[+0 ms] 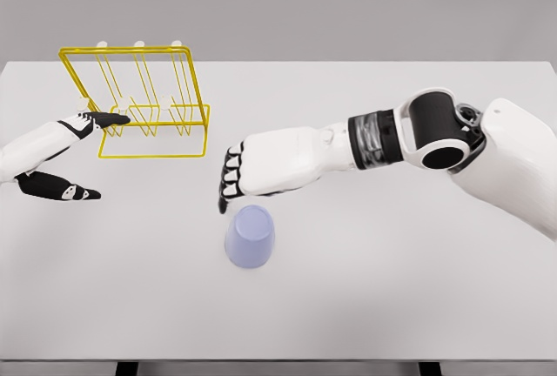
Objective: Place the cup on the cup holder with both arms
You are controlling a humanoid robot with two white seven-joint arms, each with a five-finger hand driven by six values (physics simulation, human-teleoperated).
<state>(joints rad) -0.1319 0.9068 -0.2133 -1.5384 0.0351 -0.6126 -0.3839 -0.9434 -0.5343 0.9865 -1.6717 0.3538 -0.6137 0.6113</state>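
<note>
Fingers (228, 186) of my right hand (261, 167) curl loosely downward and hold nothing; the hand hovers just above and behind the cup (251, 237), close to it but, as far as I can tell, not touching. My right arm reaches in from the right edge, bent at the elbow, with the forearm lying across the middle of the table (392, 289). The cup is lavender and stands upside down, base up, near the table's middle.

My left hand (65, 154) sits at the left edge, spread wide with thumb low and fingers stretched toward the rack (139, 102), empty as well. One fingertip lies at the rack's lower left corner; whether it touches the wire I cannot tell. The rack is yellow wire, upright, with pegs at the top, standing at the far left of the table, well apart from the cup.

I judge the task barely begun: no grasp is made, the cup is not lifted, and nothing hangs on the rack. Left to do: close on the cup, raise it, carry it left and back, and seat it on a peg.

Open table lies between cup and rack, so the path looks free. The near edge is some way in front of the cup, with bare room right of it too.
</note>
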